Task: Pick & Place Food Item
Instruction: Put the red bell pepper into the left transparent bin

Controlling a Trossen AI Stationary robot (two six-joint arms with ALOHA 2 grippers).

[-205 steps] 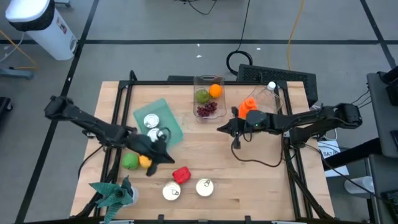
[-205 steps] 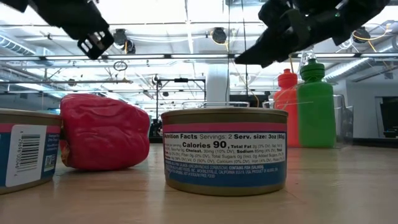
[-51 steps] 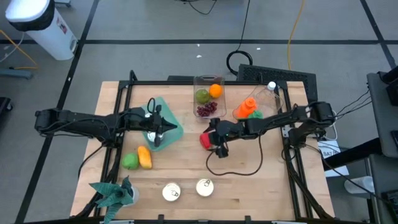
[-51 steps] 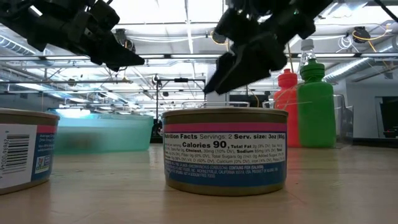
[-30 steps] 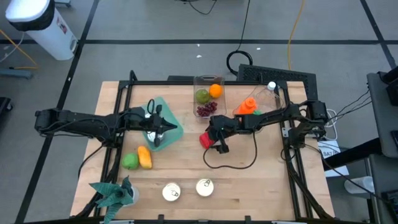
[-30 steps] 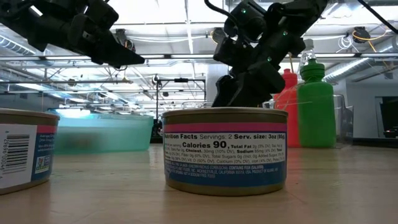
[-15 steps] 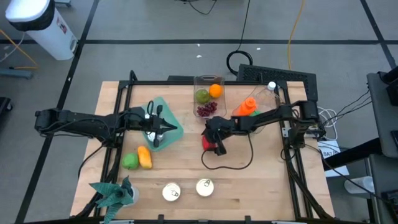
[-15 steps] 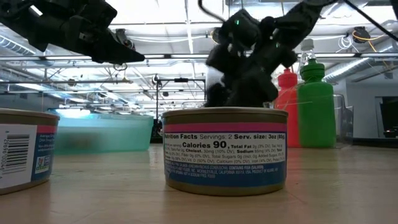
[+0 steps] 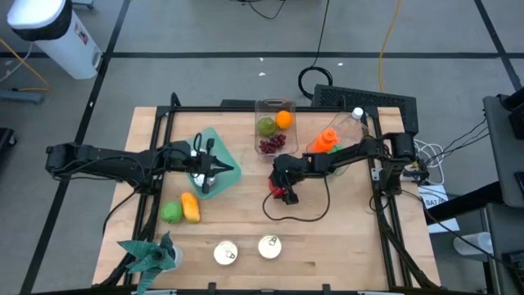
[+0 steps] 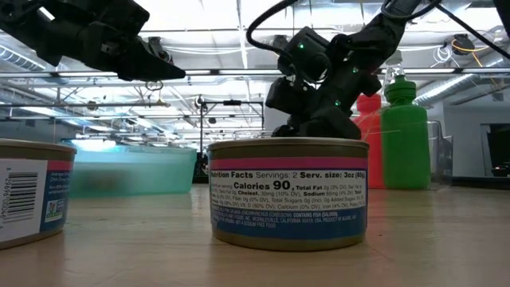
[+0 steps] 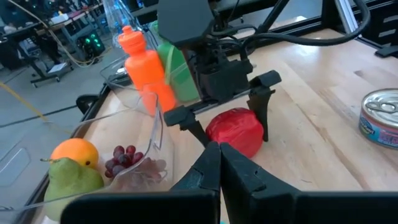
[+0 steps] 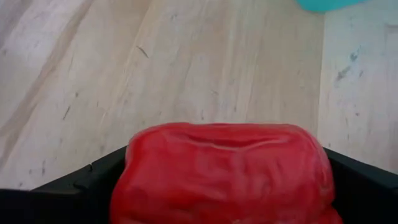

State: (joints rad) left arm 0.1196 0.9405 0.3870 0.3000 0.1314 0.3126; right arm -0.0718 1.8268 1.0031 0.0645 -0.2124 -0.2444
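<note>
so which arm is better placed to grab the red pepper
Right. Its tool is open and down around the red pepper mid-table, one finger on each side. The left tool is shut and hangs over the teal tray, well away from it.

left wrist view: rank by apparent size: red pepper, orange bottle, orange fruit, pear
1. orange bottle, largest
2. red pepper
3. pear, about as big as the red pepper, so no firm order between them
4. orange fruit, smallest.

Two tins (image 9: pixel 248 248), orange bottle (image 11: pixel 142 65), green bottle (image 10: pixel 405 133), teal plate (image 9: pixel 221 160)
</note>
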